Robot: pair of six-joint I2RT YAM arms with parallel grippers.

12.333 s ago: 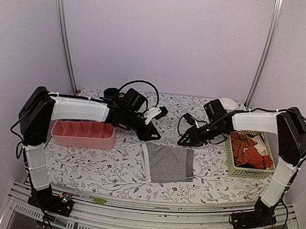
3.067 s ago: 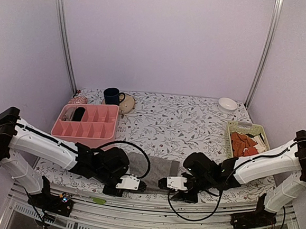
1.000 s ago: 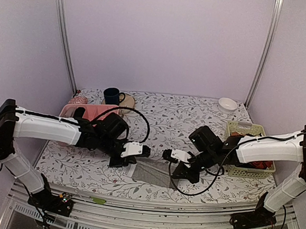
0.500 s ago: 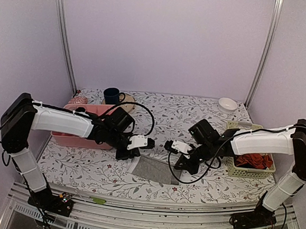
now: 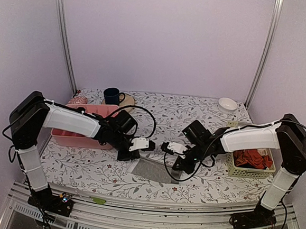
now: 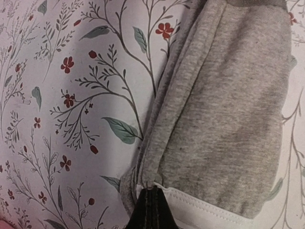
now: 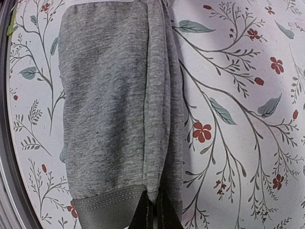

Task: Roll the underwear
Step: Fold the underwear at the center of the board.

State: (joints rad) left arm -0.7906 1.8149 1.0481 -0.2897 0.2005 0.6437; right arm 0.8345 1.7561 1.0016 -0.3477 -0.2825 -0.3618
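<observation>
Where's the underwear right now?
Top view: the underwear lies folded near centre, between the left tool and right tool, each pinching an end; pink tray left, basket right.

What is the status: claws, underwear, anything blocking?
Left claw shut on the underwear at its pale hem; right claw shut at the waistband end. Folded on the table, not yet rolled. Pink tray and basket off to the sides, nothing blocking.

No text, label, brand or number is legible in any view, the underwear [image 7: 109,95] included.
</observation>
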